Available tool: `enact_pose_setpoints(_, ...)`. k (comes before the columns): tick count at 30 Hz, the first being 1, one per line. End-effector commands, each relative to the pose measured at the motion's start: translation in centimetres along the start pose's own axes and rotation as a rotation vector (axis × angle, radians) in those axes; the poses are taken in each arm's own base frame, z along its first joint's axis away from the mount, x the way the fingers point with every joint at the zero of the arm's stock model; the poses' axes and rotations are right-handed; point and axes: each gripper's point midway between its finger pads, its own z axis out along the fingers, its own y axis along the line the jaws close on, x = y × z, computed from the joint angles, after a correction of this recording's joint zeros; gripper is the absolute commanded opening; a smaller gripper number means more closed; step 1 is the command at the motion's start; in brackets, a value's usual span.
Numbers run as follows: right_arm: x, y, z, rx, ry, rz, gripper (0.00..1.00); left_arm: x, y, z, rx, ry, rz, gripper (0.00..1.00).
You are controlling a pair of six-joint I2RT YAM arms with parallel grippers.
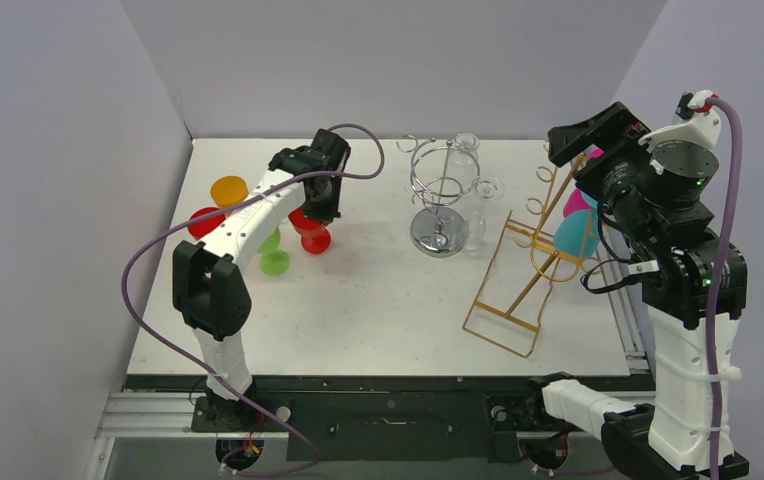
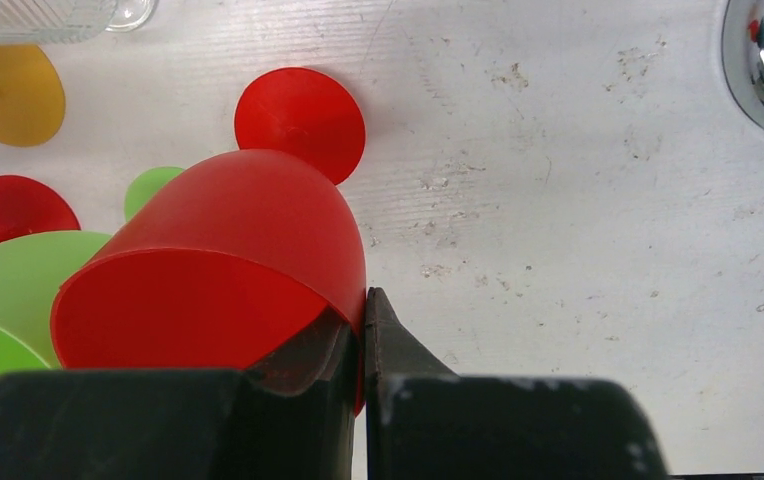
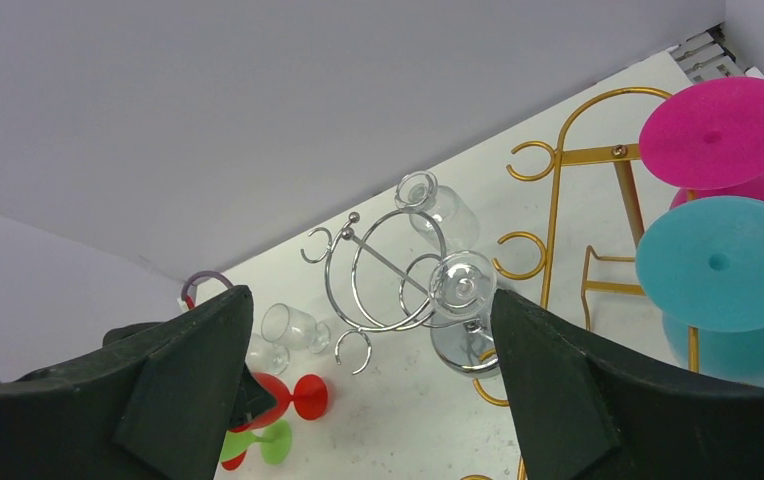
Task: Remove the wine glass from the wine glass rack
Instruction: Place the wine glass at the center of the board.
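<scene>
My left gripper [image 1: 316, 205] is shut on the rim of a red wine glass [image 2: 228, 260], one finger inside the bowl and one outside. The glass is tilted low over the table, its round foot [image 2: 300, 118] pointing away; it also shows in the top view [image 1: 308, 232]. The gold wire rack [image 1: 518, 290] leans at the right and carries a pink glass [image 3: 720, 130] and a teal glass [image 3: 723, 262]. My right gripper [image 3: 370, 300] is open and empty, held high near the gold rack's top [image 1: 570, 150].
A chrome ring rack [image 1: 438, 200] stands mid-table with clear glasses [image 3: 461, 285] hanging on it. Orange [image 1: 229, 190], red [image 1: 205, 222] and green [image 1: 274, 255] glasses stand at the left beside the held one. Clear glasses [image 3: 293, 328] stand near them. Walls enclose three sides.
</scene>
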Motion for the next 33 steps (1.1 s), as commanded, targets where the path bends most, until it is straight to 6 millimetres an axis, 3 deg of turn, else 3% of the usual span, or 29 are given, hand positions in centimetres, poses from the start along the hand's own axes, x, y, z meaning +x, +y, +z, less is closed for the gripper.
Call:
enact_pose_setpoints(1,-0.3,-0.5,-0.1,0.012,-0.019,-0.012,0.84,0.0,0.2,0.8,0.008,0.006,0.007,0.00)
enact_pose_setpoints(5,-0.2,-0.5,0.1,0.013,-0.015,-0.011,0.84,0.2,0.3,1.2,0.007,0.014,0.007,0.01)
enact_pose_setpoints(13,-0.3,-0.7,0.2,0.020,-0.013,-0.010,0.84,-0.3,0.5,1.0,0.003,-0.002,0.009,0.27)
enact_pose_setpoints(19,-0.3,-0.6,0.4,0.023,-0.008,-0.012,0.84,-1.5,0.6,0.0,0.004,-0.041,0.007,0.37)
enact_pose_setpoints(33,-0.7,-1.4,1.9,0.059,0.012,0.005,0.85,-4.4,-0.3,-5.6,0.093,-0.195,0.011,0.66)
